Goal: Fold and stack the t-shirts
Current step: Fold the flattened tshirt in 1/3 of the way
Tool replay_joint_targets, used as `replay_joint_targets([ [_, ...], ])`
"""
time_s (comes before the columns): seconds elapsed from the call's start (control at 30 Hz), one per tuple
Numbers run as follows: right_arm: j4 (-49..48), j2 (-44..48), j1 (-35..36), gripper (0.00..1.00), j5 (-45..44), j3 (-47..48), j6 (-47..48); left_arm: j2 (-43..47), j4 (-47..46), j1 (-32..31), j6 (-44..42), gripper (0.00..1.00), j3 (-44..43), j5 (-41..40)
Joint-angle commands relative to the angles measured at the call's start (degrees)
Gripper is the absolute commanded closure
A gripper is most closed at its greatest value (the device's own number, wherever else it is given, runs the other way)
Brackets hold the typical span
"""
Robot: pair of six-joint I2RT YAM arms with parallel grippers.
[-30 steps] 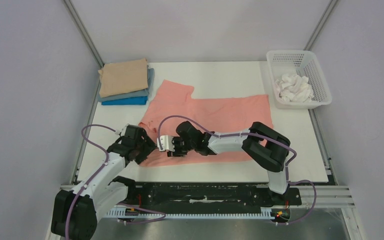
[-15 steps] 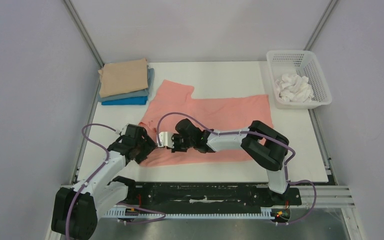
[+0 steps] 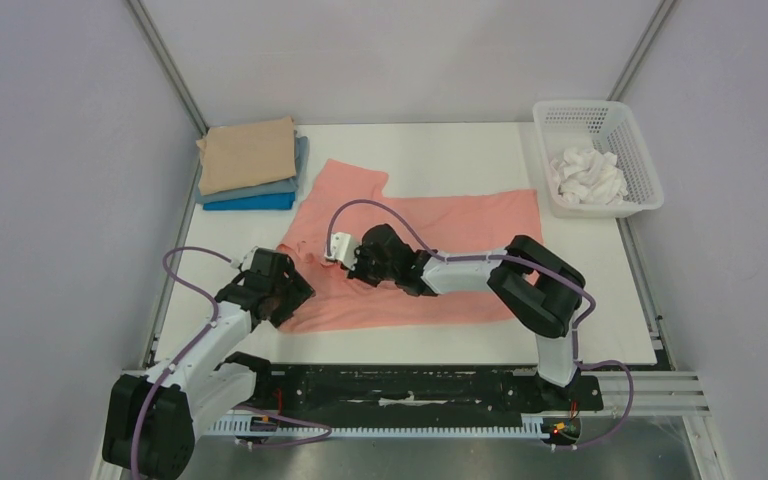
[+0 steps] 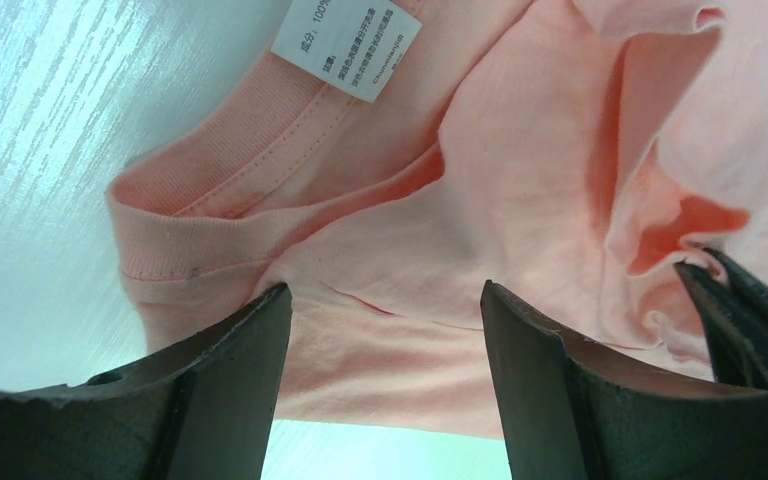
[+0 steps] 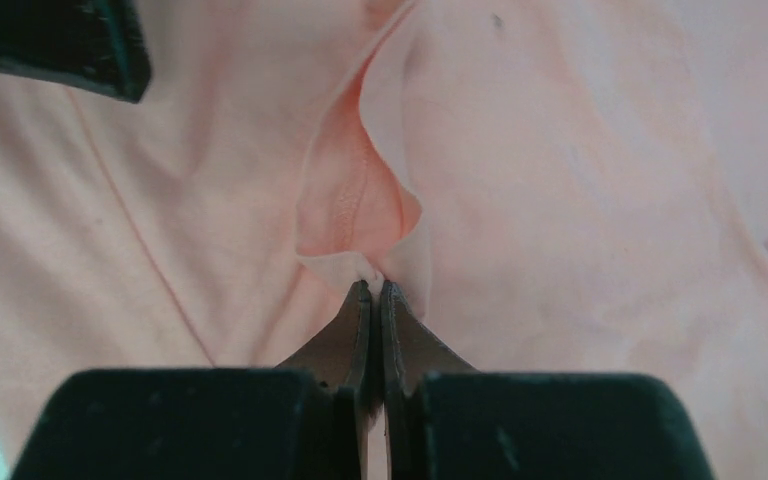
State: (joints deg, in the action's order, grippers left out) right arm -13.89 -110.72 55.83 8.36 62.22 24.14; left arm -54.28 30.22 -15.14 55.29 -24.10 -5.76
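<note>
Wrist low, right gripper (image 5: 373, 288) on t-shirt (image 5: 580, 200)

The top external camera looks steeply down from high behind the near edge of the table (image 3: 440, 140), far enough back to take in all of it. The left wrist camera sits close over the salmon-pink t-shirt (image 4: 520, 180) and faces its collar (image 4: 260, 190) between the spread fingers of the left gripper (image 4: 385, 292). The right wrist camera is closer still, sighting along the right gripper (image 5: 373, 290), which is clamped on a fold. All three views share that shirt's near-left part.
</note>
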Motion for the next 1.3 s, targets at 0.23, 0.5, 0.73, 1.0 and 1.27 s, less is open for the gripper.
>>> replay_joint_targets([
  [0.23, -7.54, 2.78, -5.16, 1.00, -12.89, -3.87, -19.98, -0.77, 4.87, 0.11, 0.43, 0.23, 0.26, -4.46],
  [0.5, -7.34, 5.39, -6.76, 0.29, -16.07, -4.82, -22.38, -1.18, 4.07, 0.15, 0.08, 0.23, -0.04, -3.86],
  [0.73, -7.56, 19.05, -10.61, 0.02, -24.77, -14.18, -34.43, 0.12, 4.50, 0.11, -0.96, 0.22, -1.18, -1.88],
  [1.0, -2.33, 40.47, -15.66, 0.02, -31.99, -29.24, -38.93, 2.79, 3.86, 0.02, -5.48, 0.16, -8.83, -1.08],
  [1.27, -0.90, 49.29, -16.12, 0.02, -28.00, -40.51, -43.92, -5.17, -11.88, -2.02, -7.04, 0.16, -10.92, 10.81],
])
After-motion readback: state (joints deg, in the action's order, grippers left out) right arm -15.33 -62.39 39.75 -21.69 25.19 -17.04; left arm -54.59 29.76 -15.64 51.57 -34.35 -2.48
